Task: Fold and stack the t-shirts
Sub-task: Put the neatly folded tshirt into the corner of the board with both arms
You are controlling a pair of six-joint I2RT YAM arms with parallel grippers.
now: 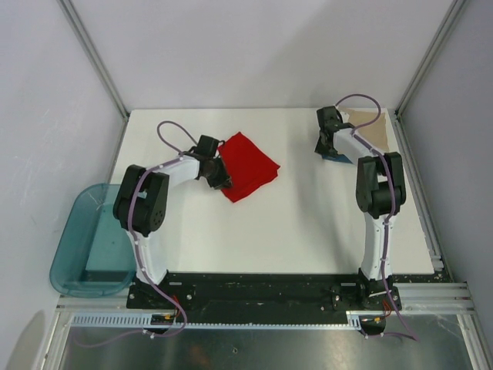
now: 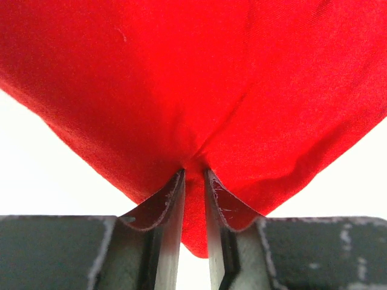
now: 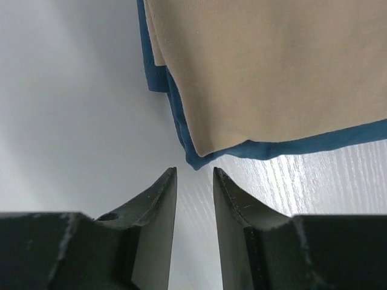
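Left claw [image 2: 193, 174] pinches the red shirt [image 1: 248, 167] by its edge, mid-left on the tabletop [image 1: 308, 223], likely for folding. Right claw [image 3: 195, 175], narrow and empty, hovers beside the tan shirt [image 3: 272, 66] stacked on the blue shirt [image 3: 290, 147], far right.

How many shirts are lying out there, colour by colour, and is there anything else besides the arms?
red t-shirt: 1
tan t-shirt: 1
dark blue t-shirt: 1
teal plastic tub: 1
Total: 4 things, 3 of them shirts.
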